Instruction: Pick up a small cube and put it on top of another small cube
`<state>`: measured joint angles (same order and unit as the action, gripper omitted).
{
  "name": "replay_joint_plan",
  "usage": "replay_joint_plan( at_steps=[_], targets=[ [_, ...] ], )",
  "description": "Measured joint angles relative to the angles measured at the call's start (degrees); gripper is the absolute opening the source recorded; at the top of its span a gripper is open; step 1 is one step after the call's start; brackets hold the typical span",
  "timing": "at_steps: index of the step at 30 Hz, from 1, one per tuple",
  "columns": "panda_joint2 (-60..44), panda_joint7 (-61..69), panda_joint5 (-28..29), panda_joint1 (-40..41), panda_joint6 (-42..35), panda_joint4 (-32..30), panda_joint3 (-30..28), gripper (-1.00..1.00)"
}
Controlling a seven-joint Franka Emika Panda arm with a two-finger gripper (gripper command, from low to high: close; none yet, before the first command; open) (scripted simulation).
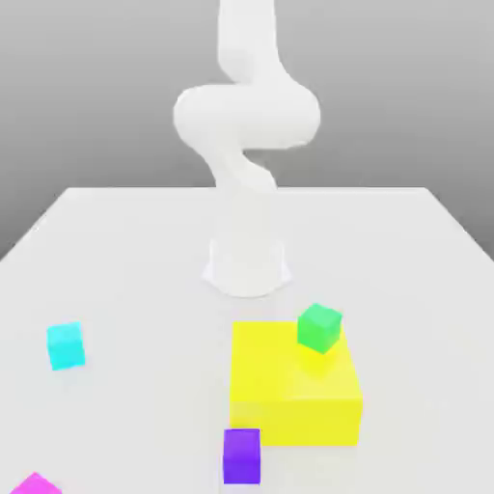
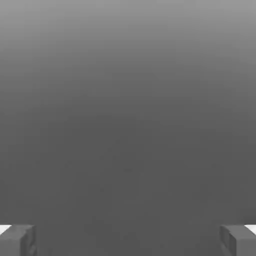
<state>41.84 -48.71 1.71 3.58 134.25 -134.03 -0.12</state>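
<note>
A small cyan cube (image 1: pixel 66 345) lies on the white table at the exterior view's left. A small green cube (image 1: pixel 319 327) sits on top of the big flat yellow block (image 1: pixel 294 391), near its far right corner. In the hand view my gripper (image 2: pixel 128 241) is open, its two fingertips (image 2: pixel 17 240) far apart with nothing between them, facing a plain grey background. The white arm (image 1: pixel 246 125) rises from its base at the middle of the table and bends upward.
A purple cube (image 1: pixel 241 455) stands just in front of the yellow block. A magenta cube (image 1: pixel 35 484) lies at the near left corner. The white table (image 1: pixel 125 251) stretches back to the arm's base (image 1: pixel 247 265).
</note>
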Motion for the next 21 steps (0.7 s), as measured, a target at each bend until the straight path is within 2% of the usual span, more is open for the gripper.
replay_joint_plan(
  at_steps=[13,21],
  targets=[
    [-20.89,-13.63,7.12,17.2,12.7,-11.69,-4.87,0.0],
    [-33.43,-18.63,6.93,24.77,20.71,-18.87,-11.32,0.0]
  ],
)
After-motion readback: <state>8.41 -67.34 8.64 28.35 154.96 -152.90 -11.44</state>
